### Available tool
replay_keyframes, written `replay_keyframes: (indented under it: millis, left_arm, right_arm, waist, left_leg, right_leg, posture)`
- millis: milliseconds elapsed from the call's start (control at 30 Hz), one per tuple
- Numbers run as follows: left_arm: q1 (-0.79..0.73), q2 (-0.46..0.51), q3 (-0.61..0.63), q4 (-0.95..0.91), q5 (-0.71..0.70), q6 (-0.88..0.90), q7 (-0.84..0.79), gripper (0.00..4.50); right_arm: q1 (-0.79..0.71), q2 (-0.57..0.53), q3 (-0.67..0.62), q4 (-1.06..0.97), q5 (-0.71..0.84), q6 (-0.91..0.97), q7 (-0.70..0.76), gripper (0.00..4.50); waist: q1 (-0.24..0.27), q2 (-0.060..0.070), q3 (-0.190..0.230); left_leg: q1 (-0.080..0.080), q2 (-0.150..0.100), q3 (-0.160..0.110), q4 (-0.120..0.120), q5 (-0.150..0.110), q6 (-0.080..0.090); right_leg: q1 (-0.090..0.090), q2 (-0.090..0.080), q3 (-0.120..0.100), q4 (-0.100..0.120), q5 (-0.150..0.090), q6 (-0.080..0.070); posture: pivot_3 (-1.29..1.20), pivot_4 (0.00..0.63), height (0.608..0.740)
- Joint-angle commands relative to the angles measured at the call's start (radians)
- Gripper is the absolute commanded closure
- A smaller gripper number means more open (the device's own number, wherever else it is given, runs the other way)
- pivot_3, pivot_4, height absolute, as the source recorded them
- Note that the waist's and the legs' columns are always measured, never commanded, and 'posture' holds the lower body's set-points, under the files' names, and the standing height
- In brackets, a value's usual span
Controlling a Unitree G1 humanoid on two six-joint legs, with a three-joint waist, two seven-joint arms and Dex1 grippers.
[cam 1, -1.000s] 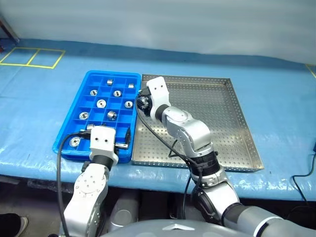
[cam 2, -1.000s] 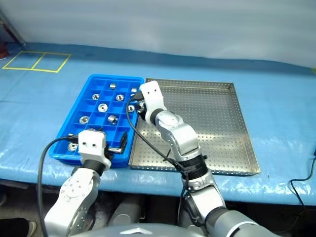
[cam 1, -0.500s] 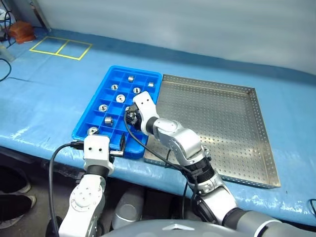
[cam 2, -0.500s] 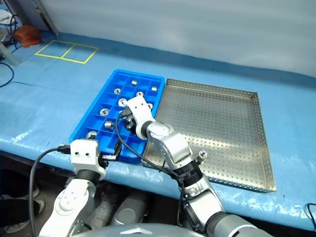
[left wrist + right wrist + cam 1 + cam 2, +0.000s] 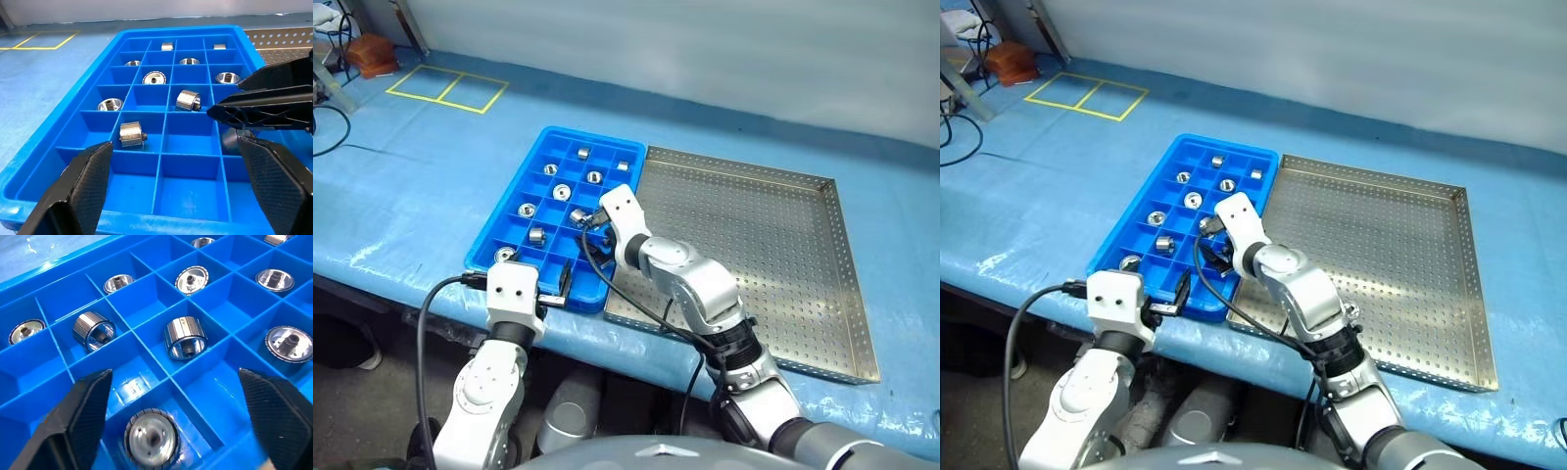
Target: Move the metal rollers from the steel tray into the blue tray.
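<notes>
The right gripper (image 5: 161,396) is hanging over the blue tray (image 5: 505,233), jaws spread wide and gripping nothing, with one metal roller (image 5: 150,439) sitting flat in the compartment directly beneath it, blurred at its edges. In the right wrist view, two more rollers are lying on their sides in compartments just beyond that one (image 5: 185,338) (image 5: 93,330), and others are resting flat in cells farther along the blue tray. The left gripper (image 5: 186,181) is hovering at the near edge of the blue tray, its fingers (image 5: 83,188) also standing wide apart and empty. The steel tray (image 5: 822,294) is lying right against the blue tray, on the side away from the left gripper, its perforated floor bare but for one metal roller. The blue tray is sitting on a blue sheet (image 5: 401,186) covering the table.
</notes>
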Motion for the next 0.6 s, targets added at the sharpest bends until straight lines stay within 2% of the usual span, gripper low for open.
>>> replay_keyframes:
  millis: [33, 200, 300, 600]
  left_arm:
    - [-0.034, 0.017, -0.016, 0.008, -0.022, 0.0, -0.044, 0.07]
    - [-0.09, 0.051, -0.043, 0.037, -0.061, 0.028, -0.12, 0.07]
    - [-0.125, 0.077, -0.07, 0.059, -0.089, 0.051, -0.172, 0.07]
    - [-0.203, 0.178, -0.157, 0.099, -0.157, 0.078, -0.317, 0.07]
  right_arm:
    - [0.01, -0.003, -0.07, -0.122, 0.012, 0.032, -0.032, 0.03]
    - [0.064, -0.02, -0.173, -0.245, -0.011, 0.118, -0.115, 0.03]
    - [0.12, -0.048, -0.195, -0.32, -0.023, 0.211, -0.147, 0.03]
    - [0.258, -0.033, -0.242, -0.509, -0.027, 0.413, -0.207, 0.03]
  waist:
    - [-0.004, 0.0, 0.0]
    - [-0.031, 0.0, 0.0]
    - [-0.071, 0.0, -0.001]
    - [-0.258, 0.002, -0.001]
  left_leg:
    - [0.0, 0.0, 0.0, 0.0, 0.0, 0.0]
    - [0.0, 0.0, 0.001, 0.002, 0.0, 0.0]
    - [0.0, 0.0, 0.001, 0.002, 0.0, 0.0]
    - [0.002, 0.001, -0.001, 0.002, 0.0, 0.0]
  right_leg:
    - [0.0, 0.0, 0.0, 0.0, 0.0, 0.0]
    - [0.001, 0.0, -0.001, 0.0, 0.0, 0.0]
    - [0.001, -0.001, 0.0, 0.0, 0.0, -0.001]
    - [0.002, 0.0, 0.003, 0.002, 0.0, -0.001]
  posture:
    - [0.35, 0.15, 0.74]
    - [0.26, 0.15, 0.74]
    - [0.2, 0.15, 0.74]
    - [0.09, 0.15, 0.74]
